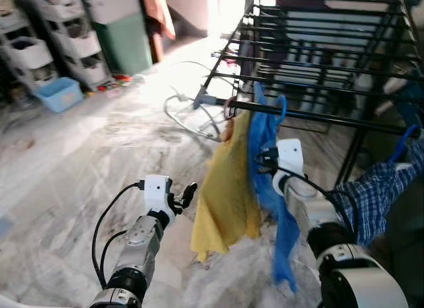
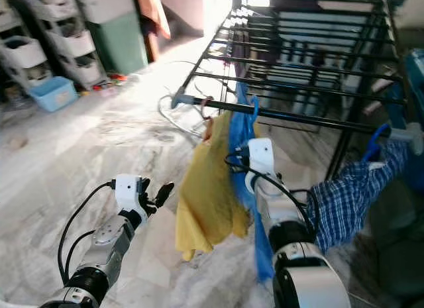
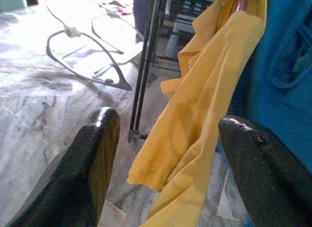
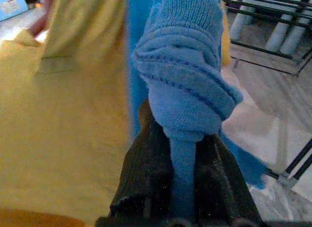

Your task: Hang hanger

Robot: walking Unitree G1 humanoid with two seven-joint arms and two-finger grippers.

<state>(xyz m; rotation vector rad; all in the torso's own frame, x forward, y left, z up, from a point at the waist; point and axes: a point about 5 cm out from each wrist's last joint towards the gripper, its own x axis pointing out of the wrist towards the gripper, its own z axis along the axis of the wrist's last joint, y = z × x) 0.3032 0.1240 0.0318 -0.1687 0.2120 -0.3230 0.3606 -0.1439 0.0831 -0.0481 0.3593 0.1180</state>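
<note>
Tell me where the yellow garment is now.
In the head views, the yellow garment hangs from the front bar of the black drying rack, right beside the blue garment, between the two claws.

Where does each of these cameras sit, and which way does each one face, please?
Left eye, right eye: on the head, looking down at both arms, the drying rack and its yellow garment.
Left wrist: along the open left pincer toward that yellow garment.
Right wrist: along the right pincer, shut on the blue garment.
All four share the yellow garment.

one yellow garment [image 1: 228, 189], one blue garment [image 1: 266, 162], one drying rack [image 1: 318, 63]
</note>
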